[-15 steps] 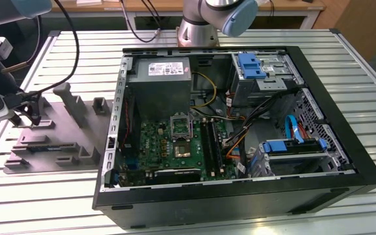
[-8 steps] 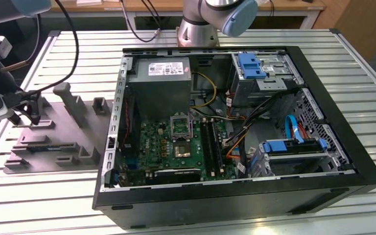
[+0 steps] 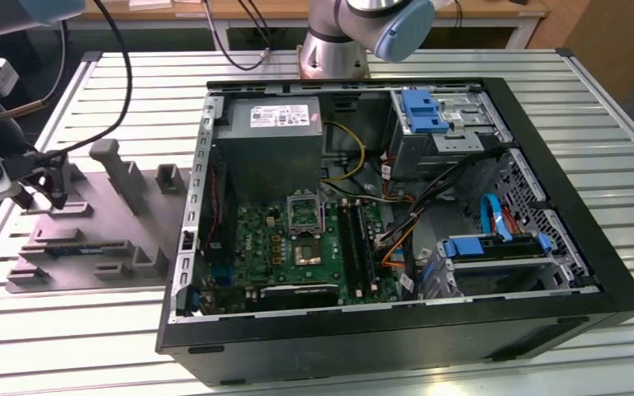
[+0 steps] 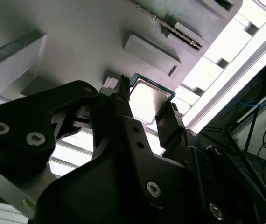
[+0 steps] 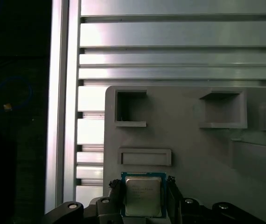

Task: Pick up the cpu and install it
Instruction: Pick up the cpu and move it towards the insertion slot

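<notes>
Aluminium underneath it all: looking across a slatted table (image 3: 75,330) in the exterior view. Taking in next a black computer case (image 3: 405,346) lying on its side with the panel off, covering most of the table. Seeing a grey moulded fixture (image 3: 108,239) lying on the slats just beside the case, toward the exterior view's left, carrying upright blocks and shallow recesses. Spotting the arm's pale base (image 3: 333,49) beyond the case.

Looking inside the case: finding a green motherboard (image 3: 262,239) toward the exterior view's left, a grey power supply (image 3: 273,140) just behind it, blue drive brackets (image 3: 425,111) toward the exterior view's right, and loose cables (image 3: 428,210) between them. Picking out on the motherboard a silver socket frame (image 3: 306,213) and, right next to it, a dark square socket (image 3: 304,252).

Returning to the fixture: noting the gripper (image 3: 42,200) hanging over its edge nearest the exterior view's left, apart from the case.

Turning to both wrist views: seeing two black fingers (image 4: 123,112) bearing on opposite edges of the cpu (image 5: 143,196), with jaws drawn in to its width and gripping it. Finding the cpu as a small silvery square with a thin green rim, metal face up, sitting between the fingertips over the fixture's flat grey surface, near a rectangular moulding (image 5: 144,157). Failing to tell whether resting on the fixture or lifted just clear of it.
</notes>
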Available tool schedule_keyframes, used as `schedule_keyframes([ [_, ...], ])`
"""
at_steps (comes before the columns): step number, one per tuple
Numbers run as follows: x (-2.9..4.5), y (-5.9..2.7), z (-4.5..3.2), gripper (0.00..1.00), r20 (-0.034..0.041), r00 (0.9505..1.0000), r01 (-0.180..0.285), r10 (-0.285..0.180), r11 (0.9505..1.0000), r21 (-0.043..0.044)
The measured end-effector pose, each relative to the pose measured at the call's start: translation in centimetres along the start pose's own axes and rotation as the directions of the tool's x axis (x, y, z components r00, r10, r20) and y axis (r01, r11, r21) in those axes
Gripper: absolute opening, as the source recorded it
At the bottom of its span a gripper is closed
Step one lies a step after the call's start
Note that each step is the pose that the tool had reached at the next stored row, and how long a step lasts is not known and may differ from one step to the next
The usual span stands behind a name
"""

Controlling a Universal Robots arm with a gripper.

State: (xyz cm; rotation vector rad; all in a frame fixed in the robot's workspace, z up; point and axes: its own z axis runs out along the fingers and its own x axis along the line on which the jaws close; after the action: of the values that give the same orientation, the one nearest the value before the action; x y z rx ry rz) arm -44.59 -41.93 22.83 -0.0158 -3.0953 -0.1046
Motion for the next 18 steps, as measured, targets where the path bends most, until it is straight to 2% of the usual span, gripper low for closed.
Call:
schedule_keyframes([
  [18,0.03,0.05,-0.7,0.47,-0.0001,1.0,0.0,0.0,1.0,0.0],
])
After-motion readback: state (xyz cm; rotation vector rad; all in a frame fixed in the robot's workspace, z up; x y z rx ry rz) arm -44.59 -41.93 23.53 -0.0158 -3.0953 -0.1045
